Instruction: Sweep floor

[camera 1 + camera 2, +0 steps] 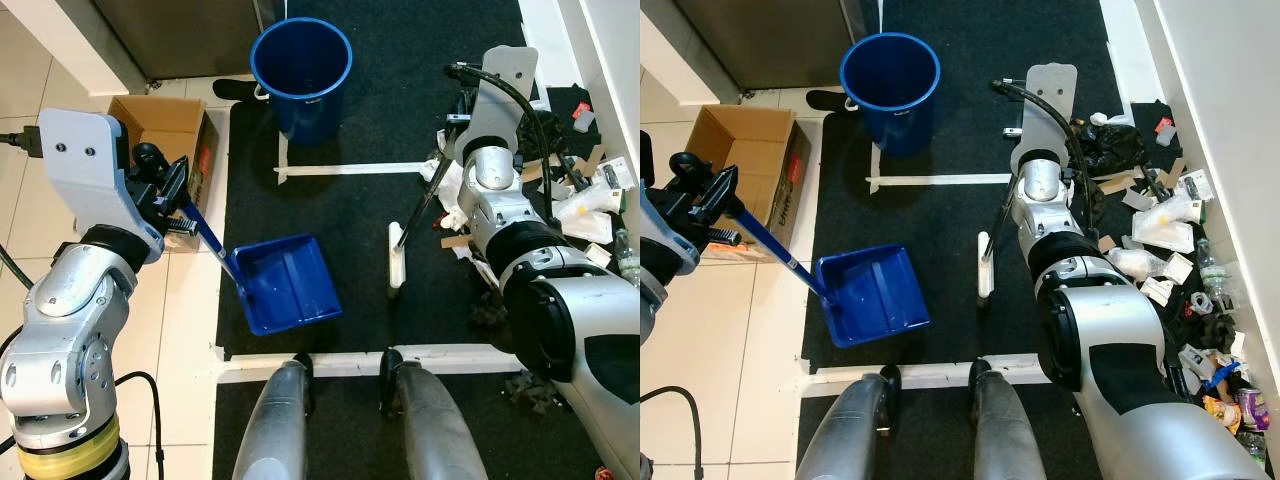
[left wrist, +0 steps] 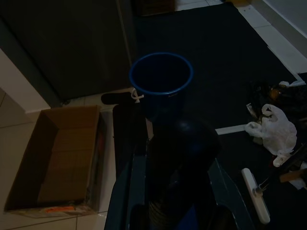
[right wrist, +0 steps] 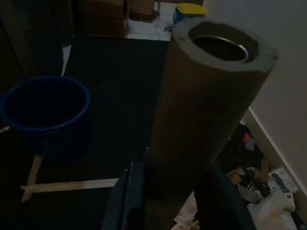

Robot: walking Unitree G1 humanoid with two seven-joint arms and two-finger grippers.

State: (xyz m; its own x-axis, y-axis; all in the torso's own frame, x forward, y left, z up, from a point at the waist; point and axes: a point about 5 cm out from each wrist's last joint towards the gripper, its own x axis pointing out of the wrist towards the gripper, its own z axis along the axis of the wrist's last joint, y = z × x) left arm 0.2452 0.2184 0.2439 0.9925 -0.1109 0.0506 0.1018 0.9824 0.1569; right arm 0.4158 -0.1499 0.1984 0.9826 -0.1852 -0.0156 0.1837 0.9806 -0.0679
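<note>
Nearest, at 6 o'clock: two grey robot legs [image 1: 340,420] planted on the black mat [image 1: 350,220], a white tape line [image 1: 440,355] just ahead of the feet.

At 9 o'clock: left tool [image 1: 172,195] clamped tight round the blue handle [image 1: 780,255] of the dustpan, black fingers [image 1: 178,178] pressed together on it. Dustpan [image 1: 285,283] sitting at centre on the mat, mouth pointing toward 4, handle slanting back toward 10. Pan looks bare inside, just blue ribs showing.

At 3 o'clock: right tool [image 1: 1025,205] gripping the thin dark broom pole [image 1: 420,210]; in the right wrist view, fat grey grip tube [image 3: 206,115] wedged between the fingers [image 3: 132,191], closed on it. Broom's white head [image 1: 396,258] down on the mat, just right of the dustpan, lying lengthwise toward 12, well apart from the pan's lip.

Farther out, 2 to 4 o'clock: heap of litter [image 1: 1170,240] along the white wall [image 1: 1230,120], with white plastic bags, wrappers, cardboard scraps, dark fluff near the right arm.

At 10 o'clock: open cardboard box [image 1: 740,150] on the pale tile floor [image 1: 30,130], just beside the mat's edge; inside looks bare cardboard.

At 12 o'clock, farthest: blue bucket [image 1: 300,75] standing upright on the mat, beyond another tape line; interior dark, contents hard to tell. Dark flat thing [image 2: 115,97] lying at the bucket's left foot.
</note>
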